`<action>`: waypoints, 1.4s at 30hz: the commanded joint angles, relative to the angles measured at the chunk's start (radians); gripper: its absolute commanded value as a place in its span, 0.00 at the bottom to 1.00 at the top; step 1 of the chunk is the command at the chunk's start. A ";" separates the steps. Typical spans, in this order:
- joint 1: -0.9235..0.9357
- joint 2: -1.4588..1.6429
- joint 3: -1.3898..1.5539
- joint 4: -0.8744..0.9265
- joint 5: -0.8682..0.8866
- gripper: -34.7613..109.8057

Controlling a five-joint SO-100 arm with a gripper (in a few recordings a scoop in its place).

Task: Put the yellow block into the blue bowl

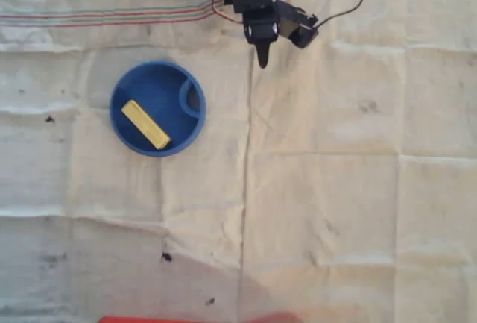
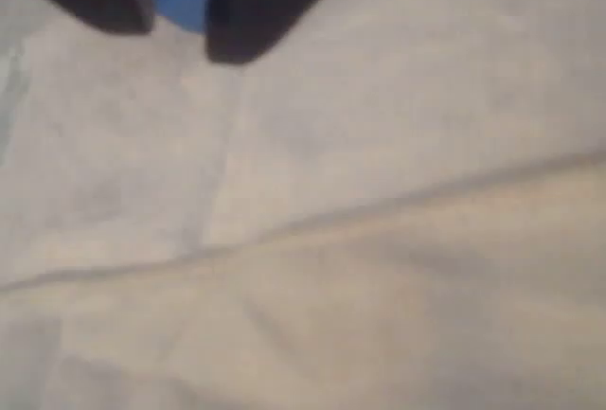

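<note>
In the overhead view the black two-finger gripper (image 1: pixel 263 53) hangs above the cloth-covered bench (image 1: pixel 335 189), just up and right of the round, shallow blue plastic bowl (image 1: pixel 125 125); it holds nothing, and I cannot tell how far, if at all, its jaws are parted. The flat, elongated yellow block (image 1: pixel 145 124) already lies inside that bowl, its long axis running diagonally from upper left to lower right. Judged from this, the placing looks done.

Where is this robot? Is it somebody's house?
Hard to say. It looks like a homemade tabletop robot setup: a creased white cloth covers the table, with a blue bowl holding a yellow block and a small black gripper.
</note>
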 commanded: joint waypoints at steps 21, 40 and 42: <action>-0.005 0.112 0.210 -0.009 0.006 0.24; 0.005 0.112 0.272 -0.014 0.006 0.24; 0.005 0.112 0.272 -0.014 0.006 0.24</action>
